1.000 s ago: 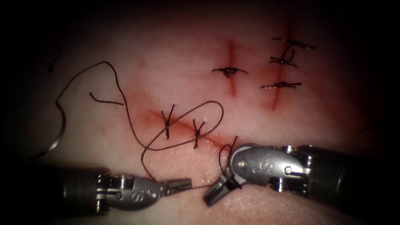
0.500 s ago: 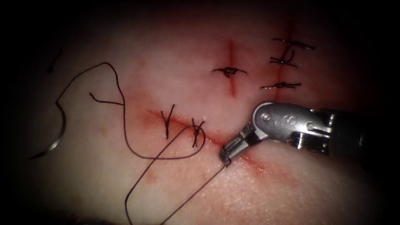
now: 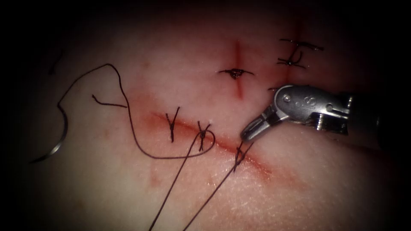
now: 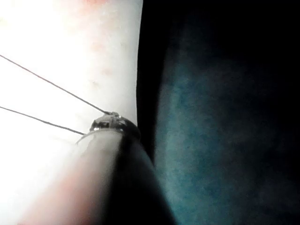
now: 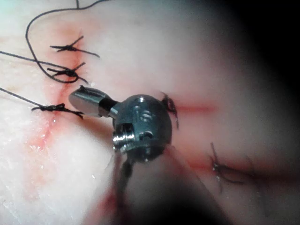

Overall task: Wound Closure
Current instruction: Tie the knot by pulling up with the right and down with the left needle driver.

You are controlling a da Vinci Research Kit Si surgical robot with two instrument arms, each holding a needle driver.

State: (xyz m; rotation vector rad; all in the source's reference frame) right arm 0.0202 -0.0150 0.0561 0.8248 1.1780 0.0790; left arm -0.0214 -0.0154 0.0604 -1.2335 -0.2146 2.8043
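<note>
Right tool (image 3: 250, 131) hanging just above the long cut (image 3: 222, 143) in the tissue (image 3: 299, 192), a bit to the right of the new knot (image 3: 239, 155), jaws closed and holding nothing. Same tool (image 5: 84, 102) seen close up, tips pressed together, next to three dark knots along the cut. Needle (image 3: 53, 147) lying flat on the tissue far out to the left of the cut, well apart from the tool, not stuck in, held by nobody. Thread (image 3: 128, 124) running from the needle in a big bend up and over, then down and around to the middle knot (image 3: 202, 137). Two tight lines of thread (image 3: 175, 188) going from the knots down to the bottom edge. Same two lines (image 4: 51, 84) reaching the left tool (image 4: 110, 124); cannot tell about its tips. Two more short cuts farther back, with knots on them.
</note>
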